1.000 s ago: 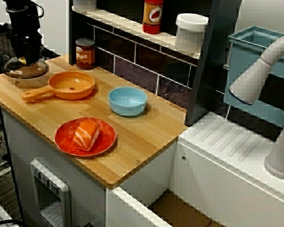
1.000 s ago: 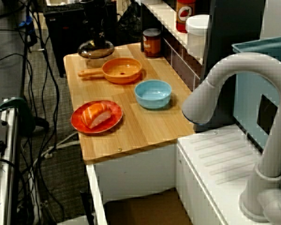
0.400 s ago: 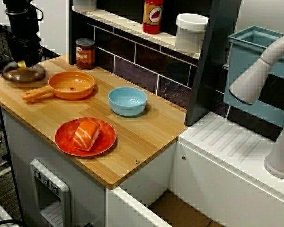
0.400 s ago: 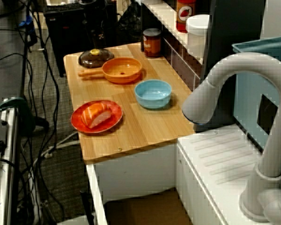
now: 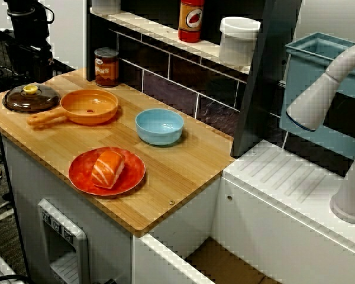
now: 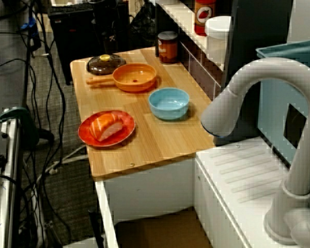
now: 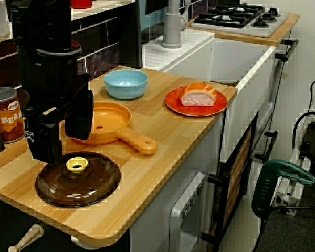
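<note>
A dark brown lid (image 7: pixel 77 181) with a yellow knob (image 7: pixel 77 165) lies flat on the wooden counter (image 7: pixel 163 136), left of the orange pan (image 7: pixel 102 123). In the close view from the counter's end, my black gripper (image 7: pixel 61 149) hangs just above and behind the knob. It is open, with nothing between its fingers (image 7: pixel 79 118). In the view from the front, the lid (image 5: pixel 31 97) sits at the counter's far left corner, and the gripper (image 5: pixel 34 68) is above it against a dark background.
A blue bowl (image 5: pixel 160 126) sits right of the orange pan (image 5: pixel 89 105). A red plate (image 5: pixel 130 177) carrying a salmon piece (image 5: pixel 108 167) is near the front edge. A bean can (image 5: pixel 106 67) stands by the tiled back wall. Shelf, sink and faucet (image 5: pixel 325 89) lie to the right.
One second ago the gripper held the lid just above the counter. The lid then came down flat on the wood, and the gripper let go.
</note>
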Controlling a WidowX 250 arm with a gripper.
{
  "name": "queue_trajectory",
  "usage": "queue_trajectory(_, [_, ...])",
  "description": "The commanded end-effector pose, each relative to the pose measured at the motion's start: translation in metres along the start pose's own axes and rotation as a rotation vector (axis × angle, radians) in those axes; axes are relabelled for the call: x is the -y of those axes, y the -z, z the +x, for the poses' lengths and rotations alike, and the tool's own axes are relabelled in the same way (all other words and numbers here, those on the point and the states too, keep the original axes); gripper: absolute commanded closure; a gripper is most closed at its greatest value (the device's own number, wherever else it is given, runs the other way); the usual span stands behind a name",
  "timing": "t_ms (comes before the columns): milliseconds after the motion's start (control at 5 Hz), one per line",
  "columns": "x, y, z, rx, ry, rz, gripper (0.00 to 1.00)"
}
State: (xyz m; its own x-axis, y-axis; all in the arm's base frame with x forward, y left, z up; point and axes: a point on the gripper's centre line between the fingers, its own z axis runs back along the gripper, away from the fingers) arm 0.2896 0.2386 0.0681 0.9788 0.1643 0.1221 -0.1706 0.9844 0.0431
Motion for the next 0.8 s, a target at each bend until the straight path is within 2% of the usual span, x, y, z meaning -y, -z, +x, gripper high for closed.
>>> queue_trajectory(0, [0.019,-0.029,0.008,0.082,0.027,-0.014,0.0])
queue_trajectory(400, [0.063,-0.052,0.007,0.169,0.058,-0.048,0.0])
queue_trajectory(600, [0.095,-0.058,0.003,0.193,0.116,-0.049,0.0])
